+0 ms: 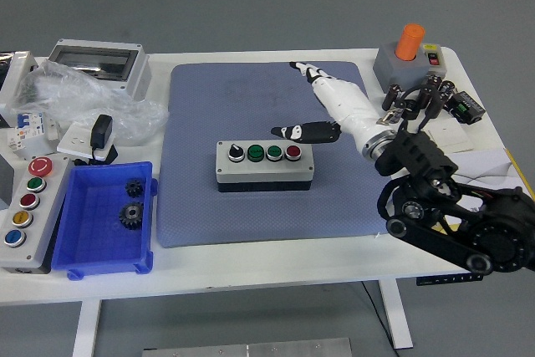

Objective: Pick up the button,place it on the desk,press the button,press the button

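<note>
A grey button box with a black knob, two green buttons and a red button lies on the blue mat at the table's middle. My right hand comes in from the right, white with black fingertips, fingers spread and holding nothing. Its thumb tip hangs just behind the green button next to the red one; whether it touches is not clear. The other fingers point to the far side of the mat. The left arm is out of view.
A blue bin with two black gears stands at the left front. A larger grey button panel lies at the far left. A grey enclosure and plastic bags sit back left. A grey box with an orange knob stands back right.
</note>
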